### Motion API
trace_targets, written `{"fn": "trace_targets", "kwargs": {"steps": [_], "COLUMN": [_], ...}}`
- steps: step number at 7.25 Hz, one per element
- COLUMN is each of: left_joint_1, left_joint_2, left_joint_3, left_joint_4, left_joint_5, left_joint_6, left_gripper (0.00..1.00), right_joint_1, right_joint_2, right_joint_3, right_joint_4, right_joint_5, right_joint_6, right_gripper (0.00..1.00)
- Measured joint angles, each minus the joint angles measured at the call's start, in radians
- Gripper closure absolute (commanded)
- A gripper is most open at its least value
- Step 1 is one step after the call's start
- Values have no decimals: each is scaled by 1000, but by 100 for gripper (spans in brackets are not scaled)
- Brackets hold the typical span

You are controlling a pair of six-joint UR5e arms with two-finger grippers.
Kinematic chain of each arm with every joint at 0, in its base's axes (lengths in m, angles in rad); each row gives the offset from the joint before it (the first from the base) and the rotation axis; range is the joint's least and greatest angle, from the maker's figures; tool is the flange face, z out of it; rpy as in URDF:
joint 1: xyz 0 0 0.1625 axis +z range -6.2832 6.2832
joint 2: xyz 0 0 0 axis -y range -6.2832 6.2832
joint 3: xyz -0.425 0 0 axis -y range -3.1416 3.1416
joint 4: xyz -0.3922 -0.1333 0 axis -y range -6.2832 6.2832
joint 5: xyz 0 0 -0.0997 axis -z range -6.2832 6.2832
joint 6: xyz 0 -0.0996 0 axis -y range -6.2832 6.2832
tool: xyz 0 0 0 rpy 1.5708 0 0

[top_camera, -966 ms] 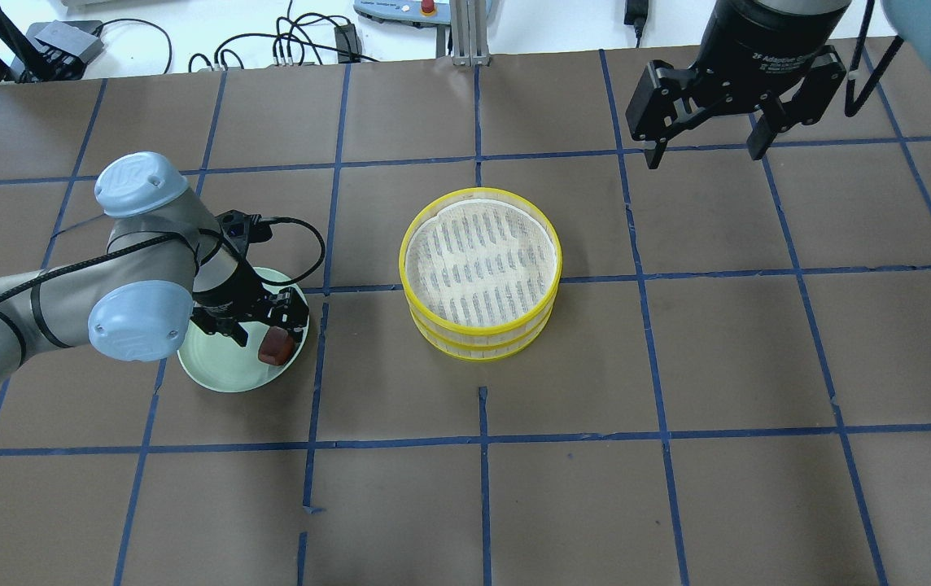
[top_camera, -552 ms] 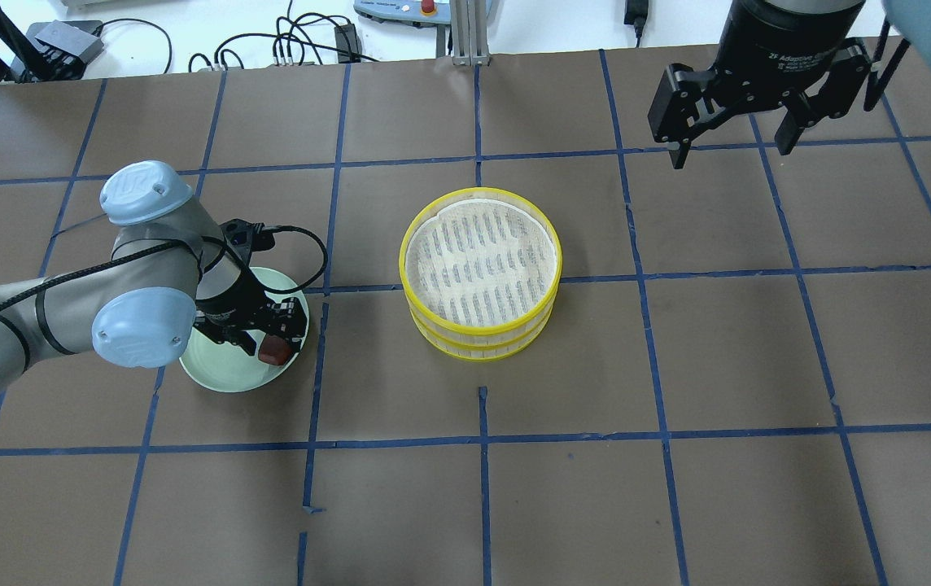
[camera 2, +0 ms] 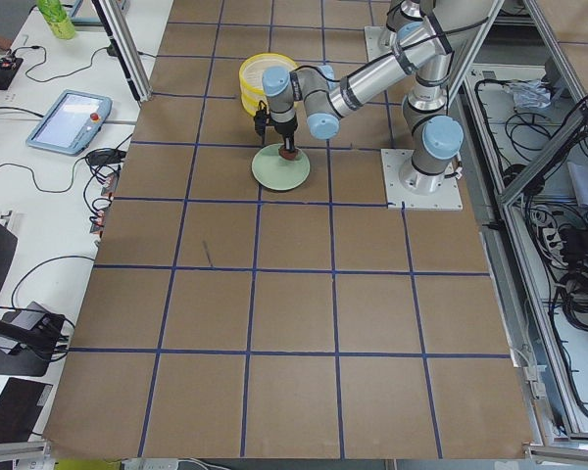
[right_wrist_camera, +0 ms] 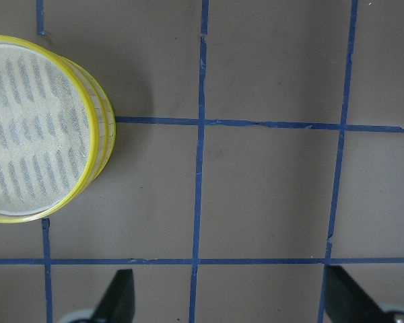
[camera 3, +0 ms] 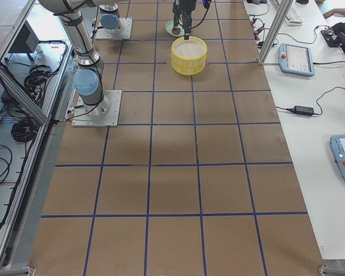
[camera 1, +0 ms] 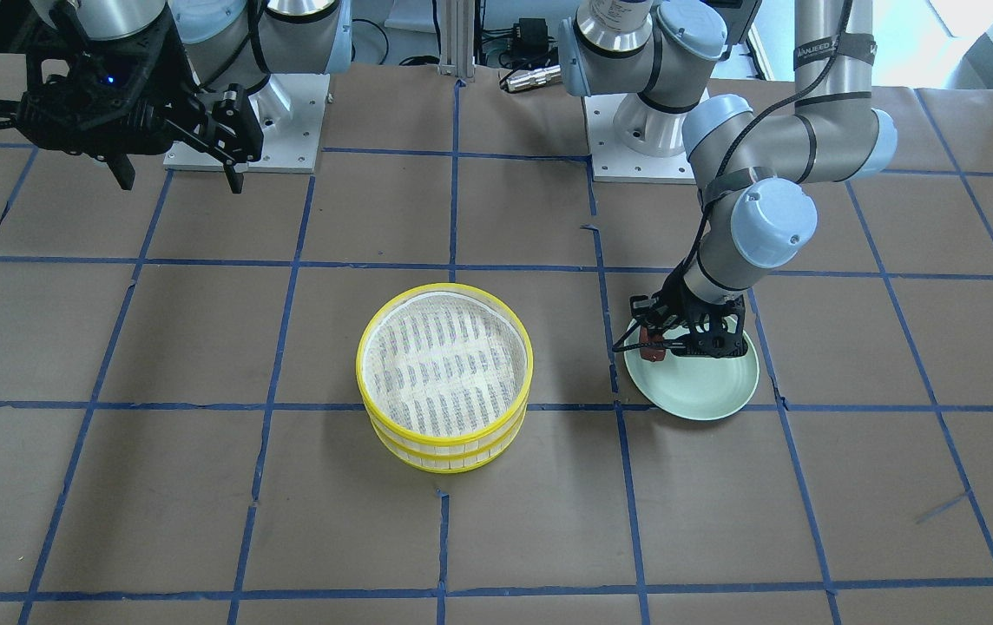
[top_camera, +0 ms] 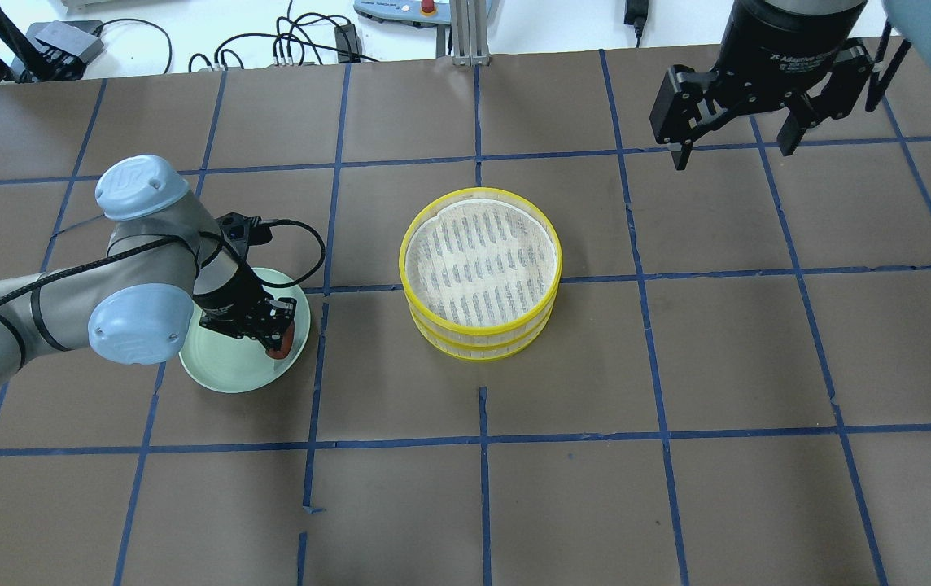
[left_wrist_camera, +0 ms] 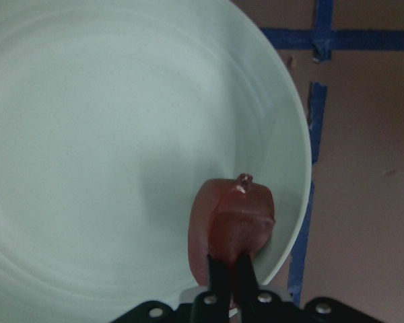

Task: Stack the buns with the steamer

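Observation:
My left gripper (top_camera: 273, 335) is shut on the dark reddish-brown bun (top_camera: 280, 343) at the right edge of the pale green plate (top_camera: 217, 370). The left wrist view shows both fingers (left_wrist_camera: 218, 272) pinching the bun (left_wrist_camera: 232, 215) over the plate's rim (left_wrist_camera: 293, 155). I cannot tell whether it is lifted. The yellow-rimmed steamer (top_camera: 480, 273), two stacked tiers with a woven liner on top, stands mid-table and holds nothing on top. My right gripper (top_camera: 734, 155) is open and empty, high over the far right of the table. The white bun shows in no view.
Brown table with a blue tape grid. Cables, a power brick and a teach pendant (top_camera: 400, 8) lie beyond the far edge. In the front-facing view the arm bases (camera 1: 635, 130) stand behind the plate (camera 1: 705, 391) and steamer (camera 1: 444, 378).
My left gripper's fingers have closed in onto the reddish-brown bun at the plate's edge. My right gripper has shifted a little to the right and stays open.

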Motion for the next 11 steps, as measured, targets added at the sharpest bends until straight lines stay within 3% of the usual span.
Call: {"fn": "trace_targets", "kwargs": {"steps": [3, 5, 7, 8, 9, 10, 11], "left_joint_1": [-45, -157, -311, -386, -441, -466, -475], "left_joint_2": [72, 73, 16, -35, -89, -119, -127], "left_joint_3": [174, 307, 356, 362, 364, 364, 365], "left_joint_4": [-90, -149, -104, -17, 63, 99, 111], "left_joint_5": [23, -30, -71, -91, -101, -105, -106], "left_joint_6": [-91, -247, -473, -584, -672, -712, -728], "left_gripper": [99, 99, 99, 78, 10, 0, 0], "right_joint_1": [0, -1, -1, -1, 0, 0, 0], "right_joint_2": [0, 0, 0, 0, 0, 0, 0], "right_joint_3": [0, 2, 4, 4, 5, 5, 5], "right_joint_4": [1, 3, 4, 4, 4, 4, 4], "right_joint_5": [-1, -1, 0, 0, 0, -1, -1], "right_joint_6": [1, 0, -1, -2, -4, -4, -5], "right_gripper": [0, 0, 0, 0, 0, 0, 0]}}
